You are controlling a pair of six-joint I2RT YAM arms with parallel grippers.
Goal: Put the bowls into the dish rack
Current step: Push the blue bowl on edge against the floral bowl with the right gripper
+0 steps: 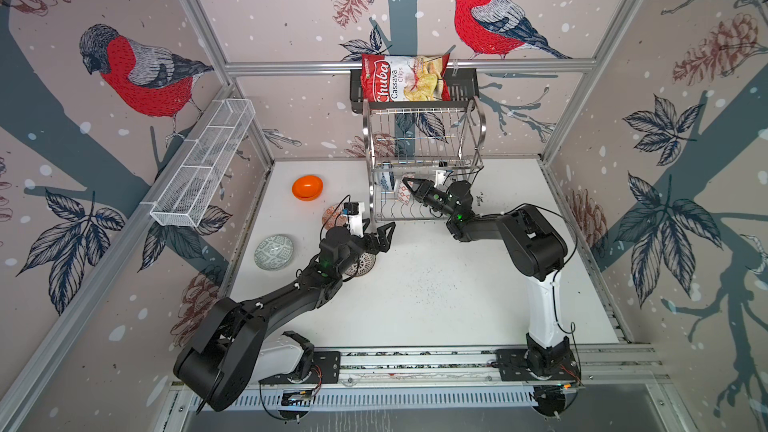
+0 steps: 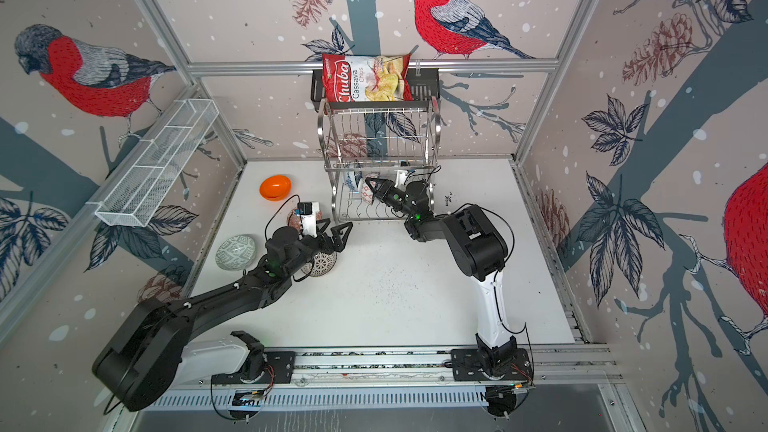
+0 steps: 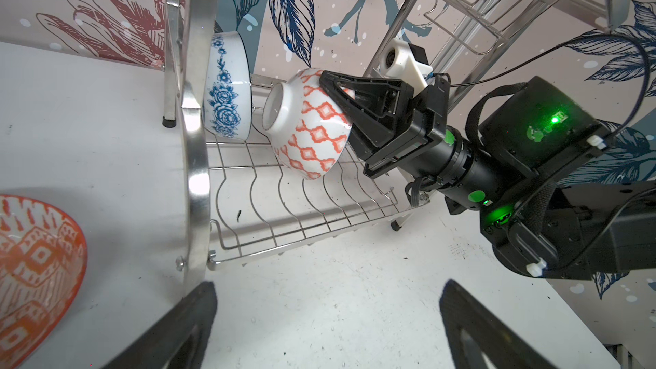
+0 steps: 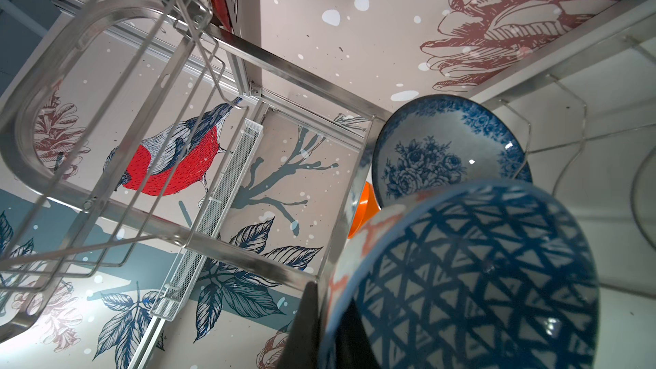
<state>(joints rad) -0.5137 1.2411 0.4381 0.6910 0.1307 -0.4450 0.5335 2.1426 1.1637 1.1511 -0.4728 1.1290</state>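
Bowls, six in all: four on the desk (image 1: 436, 292), two in the lower tier of the single dish rack (image 3: 198, 179). Nearest, black-dotted white bowl (image 2: 325, 263), half hidden under the left arm. Just beside it and further left, grey-green patterned bowl (image 1: 274, 252), shallow, mouth up, clear of the arm. Above the desk a little further back, left tool (image 2: 337, 227), jaws spread wide, holding nothing, pointed toward the rack. Next, red-white patterned bowl (image 3: 32, 271), near the rack's left end frame, partly behind the wrist camera in both top views. Further back, plain glossy orange bowl (image 1: 307, 187), mouth up, well apart from the rest. Then the rack at the back of the desk: shiny steel wire, two tiers, long axis running left to right. Over its wavy lower wires, right tool (image 3: 328, 85) clamped on the rim of the blue-triangle bowl (image 3: 309, 129), tipped on its side, white with an orange diamond lattice outside, blue with white triangles inside, foot toward the left end frame, mouth toward the right arm; contact with the wires unclear. Just beyond that foot, blue-floral white bowl (image 3: 227, 101), on edge, mouth facing the same way.
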